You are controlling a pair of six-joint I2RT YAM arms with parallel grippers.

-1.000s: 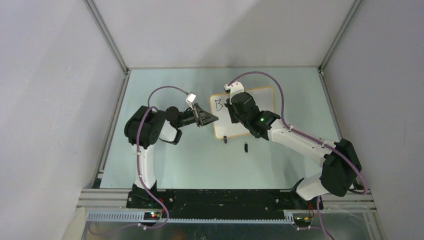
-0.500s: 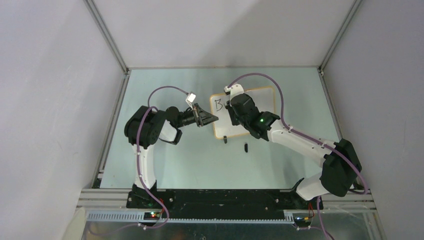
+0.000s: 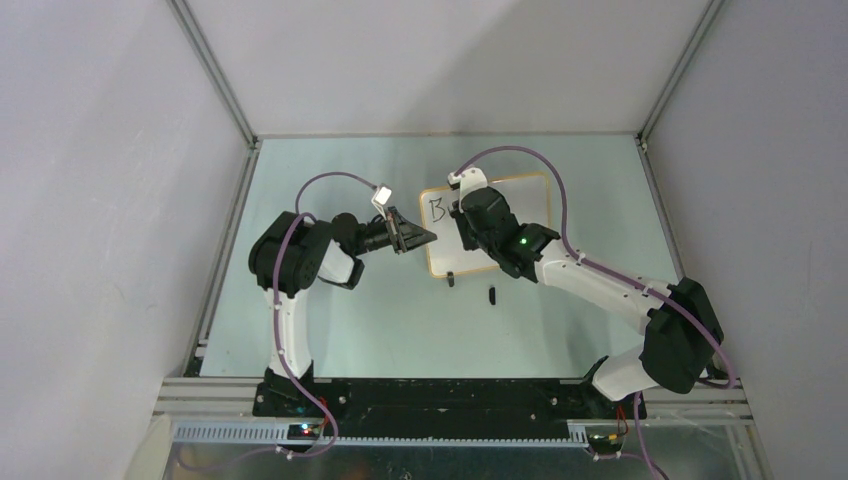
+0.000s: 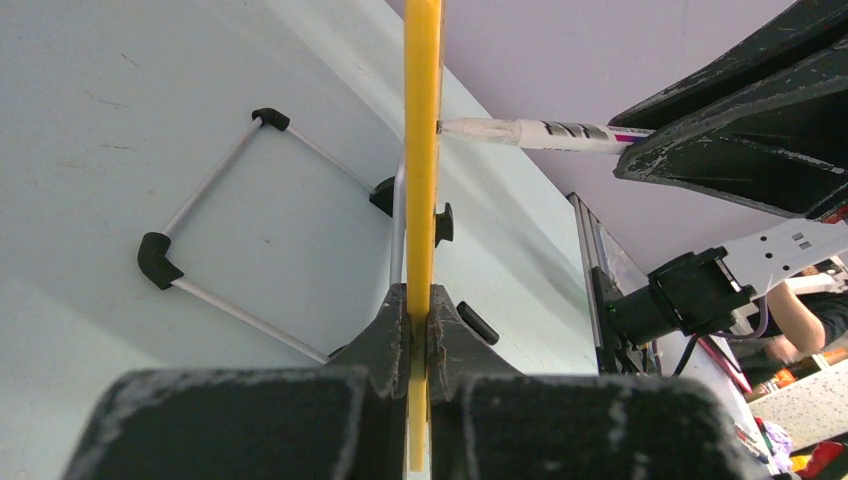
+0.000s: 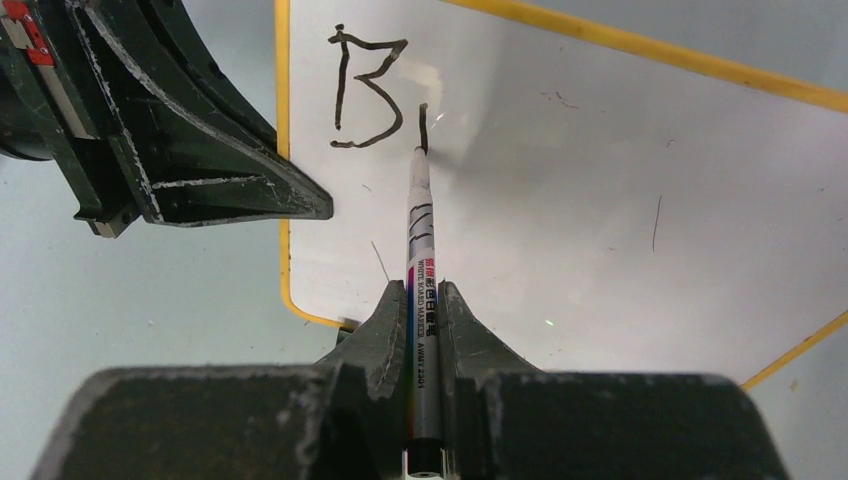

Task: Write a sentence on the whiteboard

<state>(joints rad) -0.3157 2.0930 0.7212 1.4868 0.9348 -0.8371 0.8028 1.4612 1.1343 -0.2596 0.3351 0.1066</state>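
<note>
Pale green tabletop [image 3: 330,330] fills the middle of the top external view. Just above centre is the small rectangular whiteboard with rounded corners and an orange-tan frame [image 3: 530,200]. The left gripper [image 3: 420,237] meets its left edge. The right gripper [image 3: 462,215] is over the board face and hides the middle of it. A black handwritten letter "B" [image 3: 436,209], all that shows of the sentence, sits in the board's upper left corner. A small black clip foot [image 3: 451,279] is at the lower edge, and a small black oblong object [image 3: 492,294] lies on the table just beside it.

Left wrist view: the board frame [image 4: 422,150] appears edge-on as a vertical yellow strip at centre. The left gripper [image 4: 420,330] is clamped tight on it, jaws pressed to both faces. A slim white marker pen [image 4: 530,132] touches the strip from the upper right. A grey wire bracket with black elbows [image 4: 155,258] lies on the table at left.

Right wrist view: the right gripper [image 5: 423,295] is closed on the marker [image 5: 423,230], whose tip touches the board [image 5: 600,200] at the foot of a short vertical stroke [image 5: 423,120] right of the "B" [image 5: 365,95]. One of the left gripper's dark fingers [image 5: 200,150] occupies the upper left.
</note>
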